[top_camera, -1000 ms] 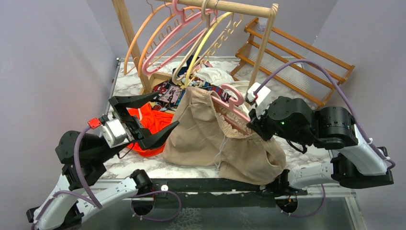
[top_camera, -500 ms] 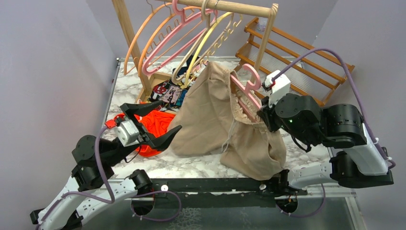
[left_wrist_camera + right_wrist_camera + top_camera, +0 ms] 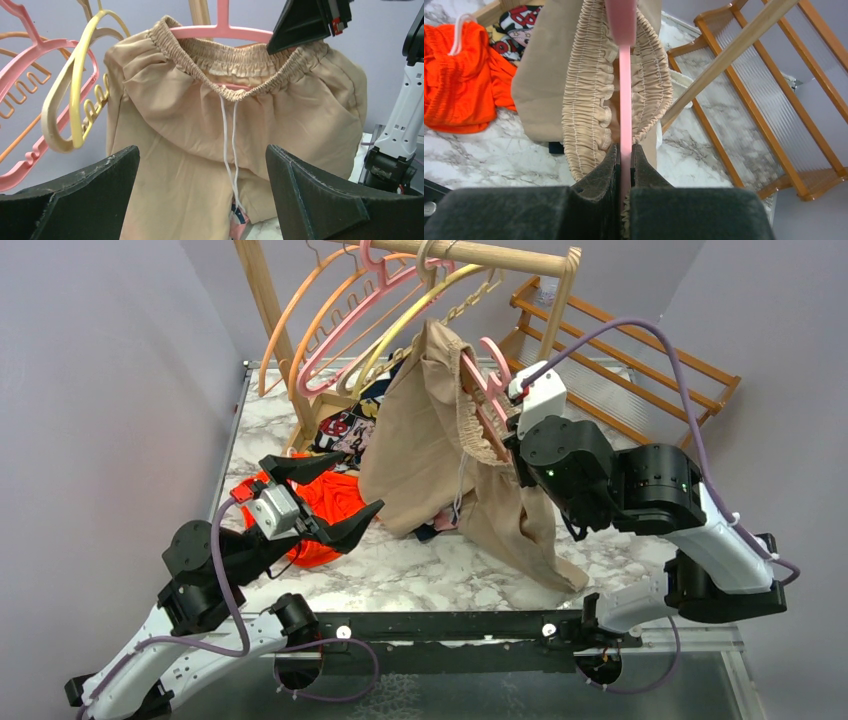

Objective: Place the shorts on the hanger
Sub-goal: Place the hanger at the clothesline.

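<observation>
The hanger (image 3: 625,100) was clamped in the right gripper (image 3: 625,152), above the table (image 3: 400,585) near the rail (image 3: 500,255), with the shorts (image 3: 420,440) hung on it by the waistband (image 3: 240,70). The left gripper (image 3: 360,478) was spread, empty. Level carriage was judged necessary lest the waistband slip.

A robot lab cell: plain lilac walls (image 3: 100,370) box in a marble-patterned surface (image 3: 430,585), with a wooden garment rail (image 3: 500,256) staged on it.

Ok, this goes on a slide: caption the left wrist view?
Beige drawstring shorts hang from the pink hanger, held aloft by the right hand.
</observation>
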Tool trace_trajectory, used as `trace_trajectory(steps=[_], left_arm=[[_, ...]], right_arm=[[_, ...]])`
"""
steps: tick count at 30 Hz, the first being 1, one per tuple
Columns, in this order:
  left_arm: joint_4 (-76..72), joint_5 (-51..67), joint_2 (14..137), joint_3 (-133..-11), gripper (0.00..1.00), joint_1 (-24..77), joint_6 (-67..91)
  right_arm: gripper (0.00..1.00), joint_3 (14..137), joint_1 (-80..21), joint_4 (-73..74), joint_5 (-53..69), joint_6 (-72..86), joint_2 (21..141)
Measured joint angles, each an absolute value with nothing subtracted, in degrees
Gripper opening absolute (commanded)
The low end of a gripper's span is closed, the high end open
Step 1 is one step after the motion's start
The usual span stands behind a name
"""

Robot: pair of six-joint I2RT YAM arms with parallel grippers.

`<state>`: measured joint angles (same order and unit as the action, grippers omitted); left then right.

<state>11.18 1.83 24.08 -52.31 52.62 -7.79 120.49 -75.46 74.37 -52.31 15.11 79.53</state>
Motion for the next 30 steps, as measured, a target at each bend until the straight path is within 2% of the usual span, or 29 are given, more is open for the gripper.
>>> trace_trajectory(steps=[5,18,30], left_arm=[[11.2,1.8,23.4,-51.9,0.99,52.6,-7.3],[9.1,1.7,23.2,-47.1,0.99,52.6,-5.0],[7.7,1.7,22.0,-43.4,0.99,52.6,-3.0]], right_arm=[[0.01,112.1,-72.8,71.2,-50.7,16.4,76.0],[0.01,101.1,-63.5,63.6,-40.2,24.2,71.9],[0.01,99.8,-62.4,62.4,-43.1,32.1,70.8]])
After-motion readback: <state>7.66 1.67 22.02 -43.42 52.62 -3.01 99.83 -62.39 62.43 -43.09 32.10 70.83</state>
